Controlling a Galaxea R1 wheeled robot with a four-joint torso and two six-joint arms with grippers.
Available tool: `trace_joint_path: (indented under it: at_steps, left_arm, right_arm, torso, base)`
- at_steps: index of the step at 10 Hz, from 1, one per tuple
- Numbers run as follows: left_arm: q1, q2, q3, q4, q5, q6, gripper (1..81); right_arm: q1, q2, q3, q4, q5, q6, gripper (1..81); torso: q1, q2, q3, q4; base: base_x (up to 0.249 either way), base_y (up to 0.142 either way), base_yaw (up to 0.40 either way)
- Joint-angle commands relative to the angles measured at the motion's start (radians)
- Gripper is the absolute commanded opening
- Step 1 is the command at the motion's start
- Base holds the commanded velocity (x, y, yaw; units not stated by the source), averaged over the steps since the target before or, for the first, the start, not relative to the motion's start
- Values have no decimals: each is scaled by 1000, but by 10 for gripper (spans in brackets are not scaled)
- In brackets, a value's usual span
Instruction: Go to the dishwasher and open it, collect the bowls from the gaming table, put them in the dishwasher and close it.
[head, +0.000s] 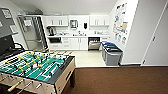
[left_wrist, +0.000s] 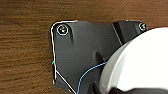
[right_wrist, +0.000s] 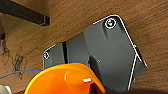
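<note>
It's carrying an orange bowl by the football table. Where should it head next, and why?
Probably drive ahead toward the dishwasher, which stands open at the far counter. An orange bowl shows close at the right wrist, a white one at the left, so loading seems next.

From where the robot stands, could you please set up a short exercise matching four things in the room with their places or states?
Things:
1. dishwasher
2. gaming table
3. orange bowl
4. grey bins

Places or states:
A. close by the right wrist camera
B. open, under the far counter
C. beside the right-hand wall
D. nearest, at left

Pairs: 1-B, 2-D, 3-A, 4-C
</note>
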Motion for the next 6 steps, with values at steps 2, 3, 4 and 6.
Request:
trace_joint_path:
  at_steps: [2, 3, 4, 6]
  left_arm:
    - [-34, -13, 0, 12, 29, 4, 10]
    - [-34, -14, 0, 12, 29, 5, 10]
    - [-34, -13, 0, 12, 29, 5, 10]
    - [-34, -11, 0, 10, 29, 5, 10]
  right_arm:
    - [35, -24, 11, -18, -34, 1, 10]
    - [35, -21, 10, -18, -34, 1, 10]
    - [34, -21, 8, -18, -34, 3, 10]
    - [32, -21, 5, -18, -34, 2, 10]
  torso:
    - [0, 0, 0, 0]
    - [0, 0, 0, 0]
    - [1, 0, 0, 0]
    - [-1, 0, 0, 0]
  base:
    - [139, -77, 0]
    - [140, -77, 0]
    - [139, -77, 0]
    - [140, -77, 0]
